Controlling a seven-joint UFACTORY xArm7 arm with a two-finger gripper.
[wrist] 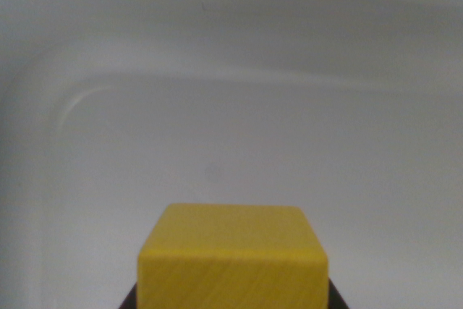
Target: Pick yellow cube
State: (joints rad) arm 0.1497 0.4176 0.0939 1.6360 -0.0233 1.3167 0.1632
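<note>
**Operator:** Since the wrist view is all I have, I'll say what it gives me. The yellow cube (233, 258) sits at six o'clock in the picture, hard against the bottom edge, with its top face and one side showing. Behind it is a pale tray (65, 106) with a rounded corner up at ten o'clock.

**Colleague:** And the claw? Is it on the cube?

**Operator:** Yes, it is holding it. Only two dark slivers (129, 300) peek out at the cube's lower corners, at about seven and five o'clock. They may be the fingers, pinching the cube.

**Colleague:** So what worries you?

**Operator:** If the hold is only on the low edges, I judge the cube could tip or slide out when lifted. Its sides look smooth. I also can't see whether it rests on the tray floor.
</note>
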